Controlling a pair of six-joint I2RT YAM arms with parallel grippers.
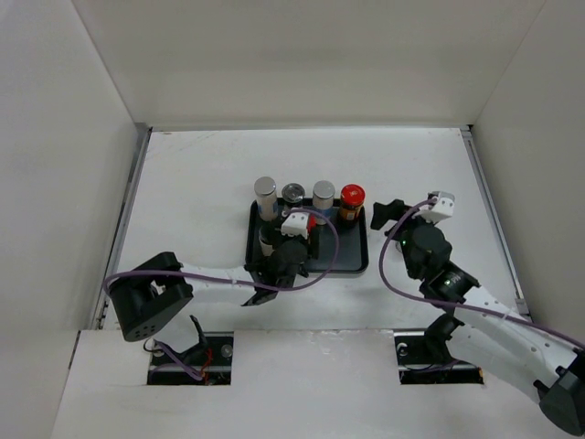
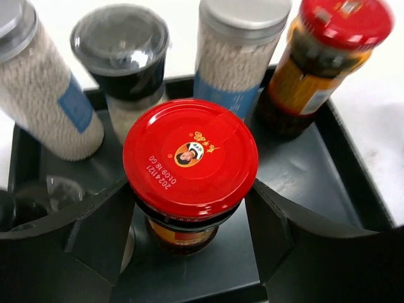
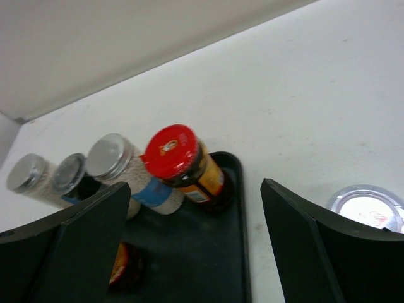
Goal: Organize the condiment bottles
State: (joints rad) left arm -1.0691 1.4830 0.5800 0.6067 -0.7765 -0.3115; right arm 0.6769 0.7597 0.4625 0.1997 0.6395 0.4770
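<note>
Left gripper [image 2: 190,184] sits over the tray [image 1: 351,249], jaws closed in on the front red jar [image 2: 189,158], 1 finger tight against each side just under the cap. The jar is upright, in the front-middle of the tray; can't tell if its base touches the tray floor. Behind it a row of 4 along the tray's back edge, left to right: left shaker [image 1: 265,194] with silver cap, white fill and blue band, then grinder [image 1: 292,193] with clear lid and dark band, then right shaker [image 1: 324,194], same look as the left one, then back red jar [image 1: 352,199] with yellow-orange label in the back right corner. All 4 are upright and close together, none touching the front red jar. In the left wrist view a low clear-lidded bottle [image 2: 49,192] stands at the tray's front left, just beside the left finger and mostly hidden by it. Right gripper [image 1: 388,214] hangs over the table [image 1: 201,183] just right of the tray, jaws spread wide, nothing between them, aimed toward the back red jar. In the right wrist view 1 more bottle with a shiny round top [image 3: 366,208] stands on the table off the tray's right side, partly cut off by the right finger; type unclear.
</note>
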